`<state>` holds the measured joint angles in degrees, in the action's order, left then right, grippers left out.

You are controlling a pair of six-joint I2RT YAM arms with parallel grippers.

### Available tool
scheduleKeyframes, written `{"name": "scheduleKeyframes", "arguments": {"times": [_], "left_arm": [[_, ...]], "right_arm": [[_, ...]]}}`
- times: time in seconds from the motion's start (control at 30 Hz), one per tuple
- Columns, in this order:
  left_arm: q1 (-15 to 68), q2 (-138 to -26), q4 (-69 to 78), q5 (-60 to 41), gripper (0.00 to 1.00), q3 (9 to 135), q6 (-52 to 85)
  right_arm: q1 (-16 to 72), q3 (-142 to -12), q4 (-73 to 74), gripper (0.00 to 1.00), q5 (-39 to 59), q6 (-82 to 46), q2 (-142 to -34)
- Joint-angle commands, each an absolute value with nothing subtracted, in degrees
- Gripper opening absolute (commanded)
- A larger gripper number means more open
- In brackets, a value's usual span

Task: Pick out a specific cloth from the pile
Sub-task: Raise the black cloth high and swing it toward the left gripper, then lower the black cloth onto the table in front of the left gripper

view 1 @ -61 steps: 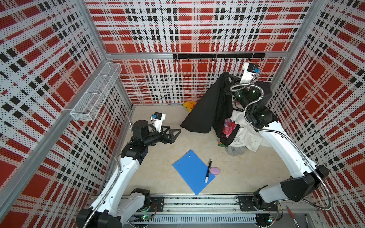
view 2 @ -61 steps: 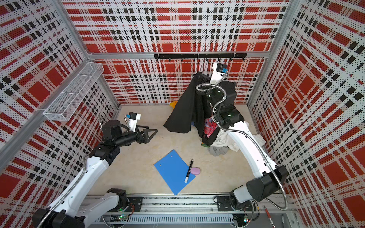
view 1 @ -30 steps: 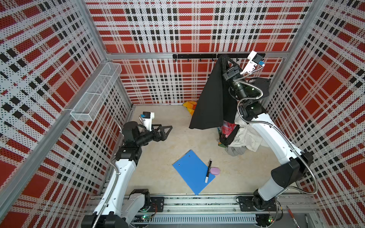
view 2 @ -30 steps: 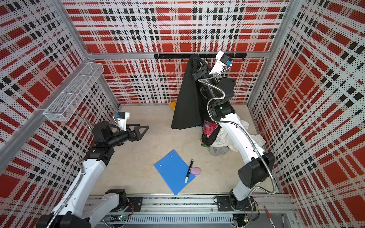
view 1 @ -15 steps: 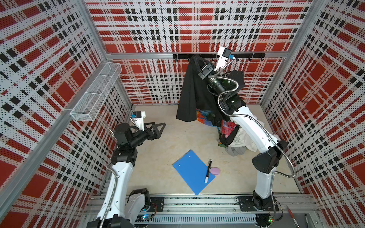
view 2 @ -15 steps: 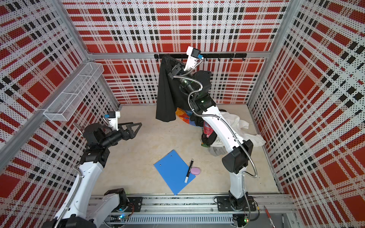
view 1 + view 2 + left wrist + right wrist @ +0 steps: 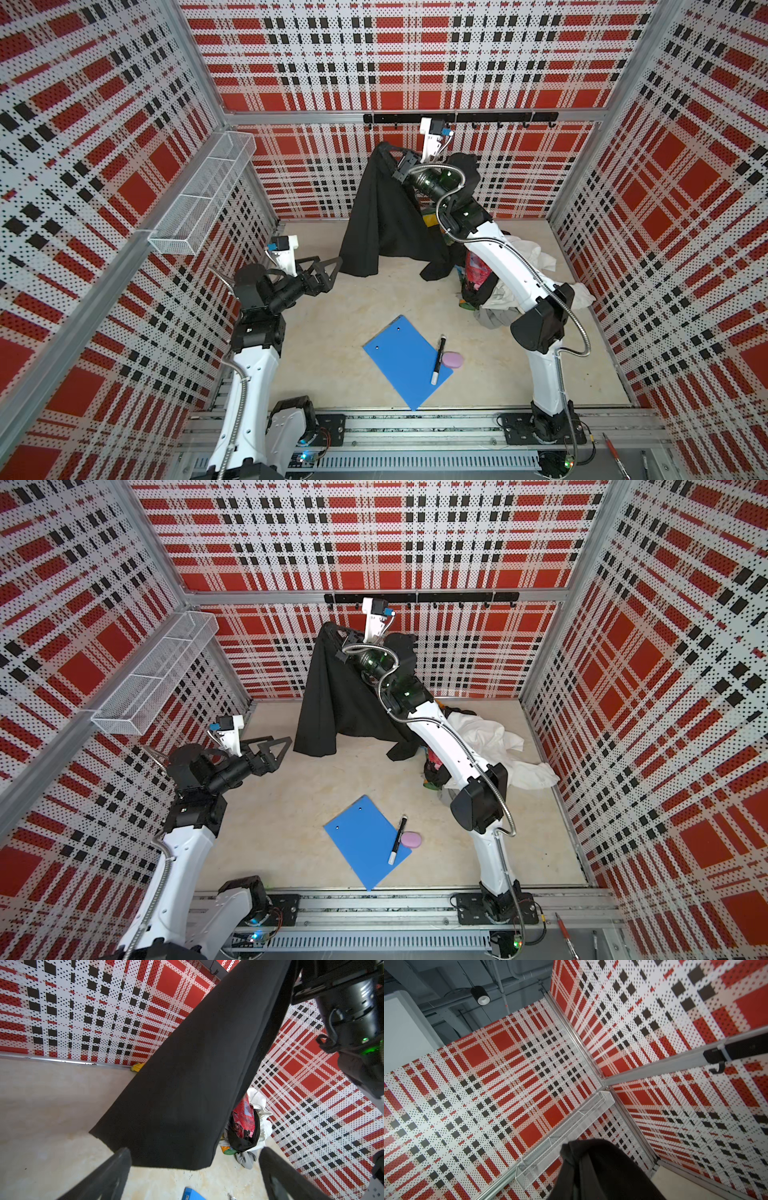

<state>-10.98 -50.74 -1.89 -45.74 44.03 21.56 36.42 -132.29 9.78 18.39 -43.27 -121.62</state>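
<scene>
Right gripper (image 7: 388, 153), raised high near the back wall, is clamped on the cloth (image 7: 380, 226), which hangs draped from it just left of the pile (image 7: 530, 255). Left gripper (image 7: 330, 273) gapes wide, empty, near the cloth's lower edge.

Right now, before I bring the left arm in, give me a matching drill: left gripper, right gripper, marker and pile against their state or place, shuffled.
Things:
1. left gripper
2. right gripper
3. marker
4. pile

States or places:
a. lying partly on the clipboard
b. open, holding nothing
c. heaped on the table at the right
d. shut on the cloth, held high

Pairs: 1-b, 2-d, 3-a, 4-c.
</scene>
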Motion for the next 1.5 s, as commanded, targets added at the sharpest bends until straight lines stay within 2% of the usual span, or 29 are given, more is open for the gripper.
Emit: {"name": "scheduleKeyframes", "arguments": {"times": [0.0,0.43,0.57,0.7,0.9,1.07,1.13,1.33,1.47], "left_arm": [[-11.51,-49.56,-0.18,-44.83,0.99,43.57,21.92],[-12.04,-47.49,-0.09,-42.22,0.99,42.96,21.52],[-12.13,-47.53,-0.09,-42.05,0.99,42.87,21.49],[-12.23,-47.89,-0.09,-42.37,0.99,42.90,21.60],[-12.22,-48.40,0.14,-43.24,0.99,42.92,21.79],[-12.04,-48.26,0.87,-43.55,0.99,42.63,21.89],[-11.95,-48.63,0.89,-43.60,0.99,42.62,22.00],[-11.35,-49.74,1.04,-43.59,0.99,42.60,22.14],[-9.23,-49.93,0.64,-42.11,0.99,42.52,21.30]], "right_arm": [[38.05,-132.43,11.32,0.07,21.09,-42.84,-123.46],[43.89,-130.40,9.55,0.08,25.02,-43.95,-129.59],[43.87,-130.70,0.92,0.08,20.41,-42.50,-129.90],[43.57,-128.31,-3.98,0.13,16.51,-40.94,-129.38],[42.83,-122.34,-4.66,0.32,11.21,-39.01,-125.99],[42.28,-121.42,-7.31,0.71,7.21,-34.41,-122.59],[42.28,-118.76,-7.54,0.81,5.16,-31.64,-120.04],[42.10,-94.66,3.55,0.89,0.03,-23.66,-103.95],[41.98,-84.73,4.04,0.89,-3.53,-17.87,-94.27]]}}
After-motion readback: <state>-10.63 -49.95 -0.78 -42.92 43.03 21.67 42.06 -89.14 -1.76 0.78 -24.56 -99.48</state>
